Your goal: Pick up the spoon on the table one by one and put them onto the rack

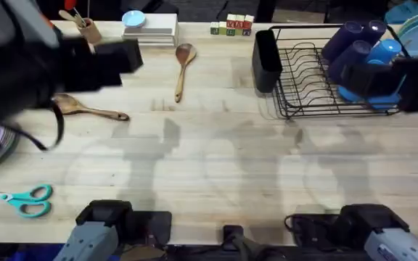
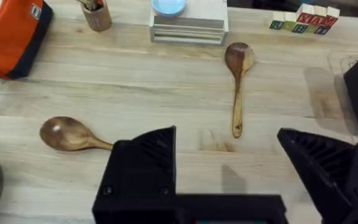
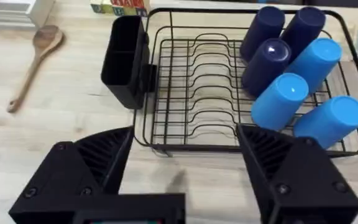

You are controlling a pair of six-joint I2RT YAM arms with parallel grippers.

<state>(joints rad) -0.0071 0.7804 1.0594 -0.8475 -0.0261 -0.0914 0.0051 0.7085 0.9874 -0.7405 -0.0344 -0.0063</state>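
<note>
Both wooden spoons lay on the pale surface (image 1: 216,167): the darker spoon (image 2: 73,135) near the left side, the lighter spoon (image 1: 183,69) just left of the black rack (image 3: 197,93). The left gripper (image 2: 229,171) hung above the darker spoon, fingers spread and empty. The right gripper (image 3: 182,168) hovered before the rack, fingers likewise apart.

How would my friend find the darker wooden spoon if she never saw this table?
Start at the black wire dish rack on the pale wood table and look across to the far opposite side. The darker spoon lies there, left of the lighter spoon. Its bowl is wider and its handle points toward the rack.
</note>
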